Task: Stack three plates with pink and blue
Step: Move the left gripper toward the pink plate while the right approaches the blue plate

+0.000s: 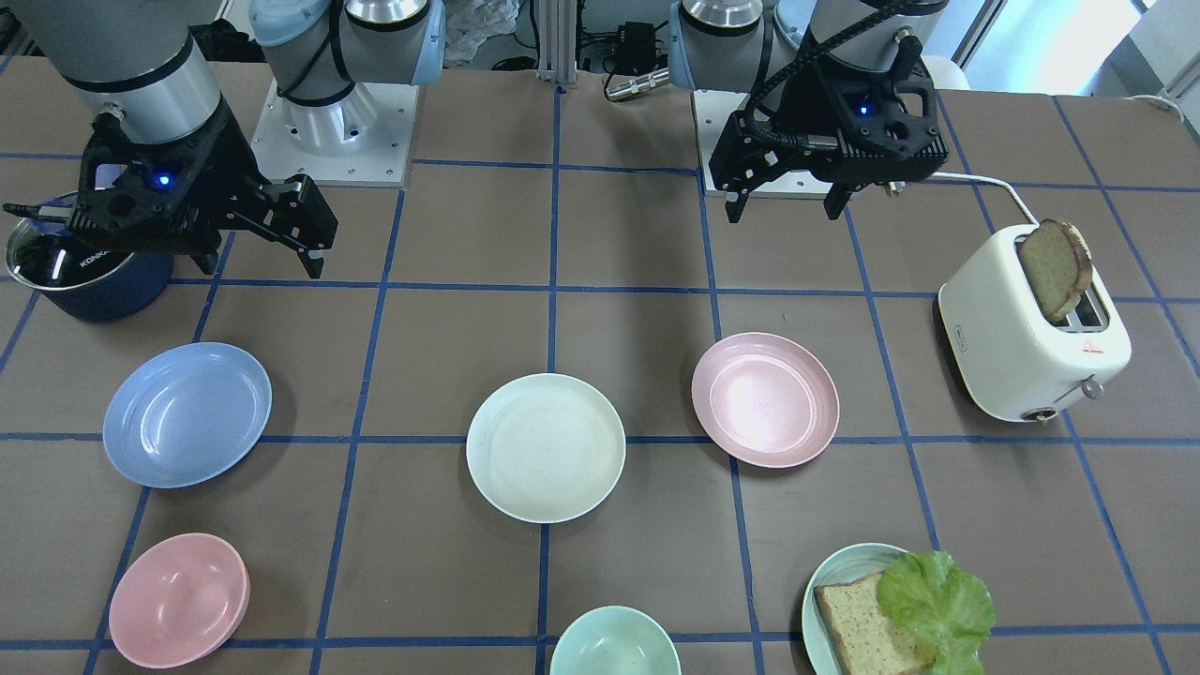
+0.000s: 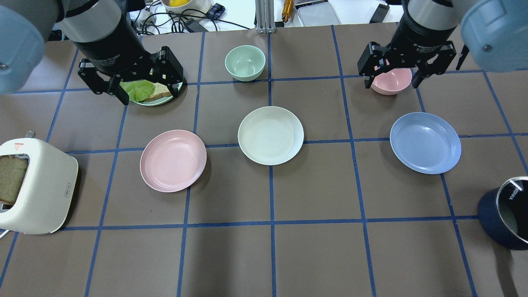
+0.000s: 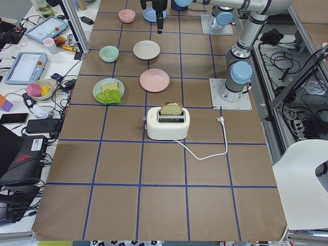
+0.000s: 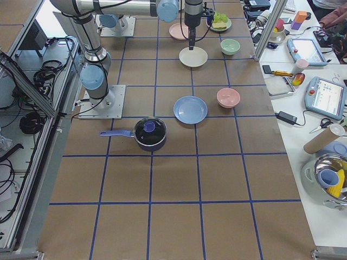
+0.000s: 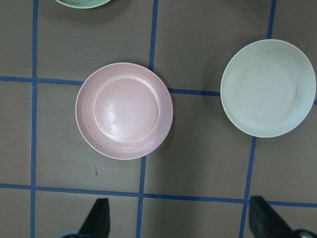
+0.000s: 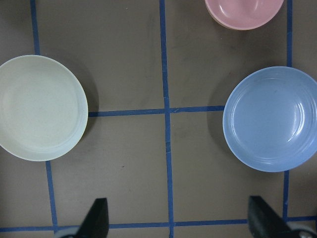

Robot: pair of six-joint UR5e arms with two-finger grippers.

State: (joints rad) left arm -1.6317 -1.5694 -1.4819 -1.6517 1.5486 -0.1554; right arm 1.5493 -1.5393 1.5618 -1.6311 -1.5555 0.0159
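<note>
Three equal plates lie apart in a row on the brown table. The pale pink plate (image 1: 765,399) (image 2: 173,161) (image 5: 124,110) is on my left side. The cream-white plate (image 1: 546,447) (image 2: 270,135) (image 5: 267,88) (image 6: 39,107) is in the middle. The light blue plate (image 1: 187,413) (image 2: 425,142) (image 6: 270,119) is on my right side. My left gripper (image 1: 786,208) (image 2: 149,95) (image 5: 181,220) hangs open and empty, high above the table near the pink plate. My right gripper (image 1: 262,262) (image 2: 391,84) (image 6: 179,220) hangs open and empty, high near the blue plate.
A white toaster (image 1: 1031,347) (image 2: 37,185) with a bread slice stands at my far left. A dark pot (image 1: 84,277) (image 2: 505,214) sits at my far right. Beyond the plates are a pink bowl (image 1: 178,600) (image 2: 391,80), a green bowl (image 1: 614,647) (image 2: 245,62) and a green plate (image 1: 825,581) with bread and lettuce.
</note>
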